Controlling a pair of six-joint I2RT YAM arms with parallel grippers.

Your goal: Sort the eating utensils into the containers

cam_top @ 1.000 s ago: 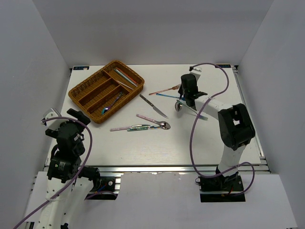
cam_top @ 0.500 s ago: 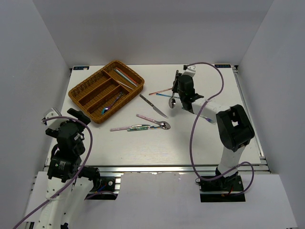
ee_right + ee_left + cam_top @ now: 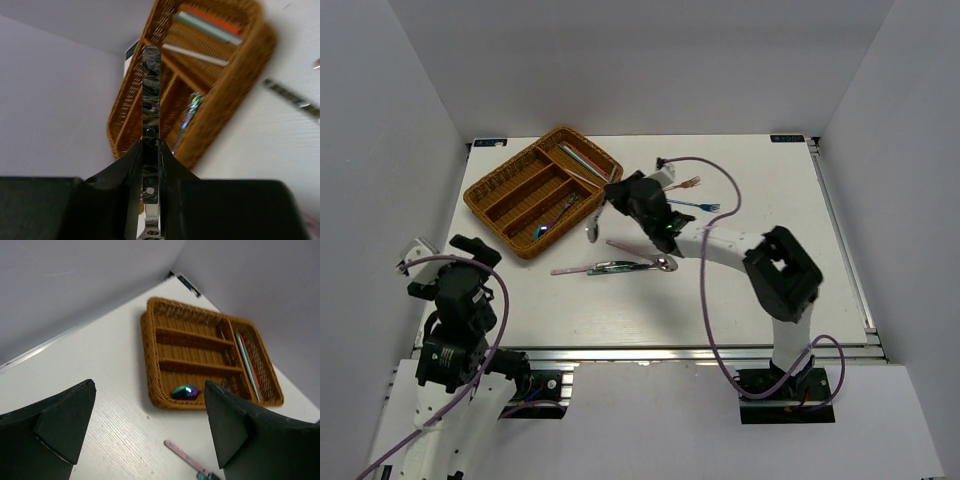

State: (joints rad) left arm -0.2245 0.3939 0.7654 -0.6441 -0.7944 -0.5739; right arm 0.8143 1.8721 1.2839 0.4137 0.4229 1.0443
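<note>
You are working on a white table closed in by plain pale walls on three sides.

Your right gripper is nipped narrow on the handle of a silver spoon. In the wrist view the mottled handle runs straight up between the dark fingers. The spoon's bowl hangs low, just beside the near right rim of the wicker tray. Whether it touches the rim you cannot tell.

Inside the tray, a purple-blue spoon lies in the long compartment closest to that rim. Green and red-orange sticks lie in the crosswise end compartment.

Near the right arm, a pink-handled spoon and a pink and green piece rest on the table. A rose-gold fork and a blue fork lie farther back.

Your left gripper gapes wide with nothing between its jaws. It sits at the near left corner, well apart from the tray.
</note>
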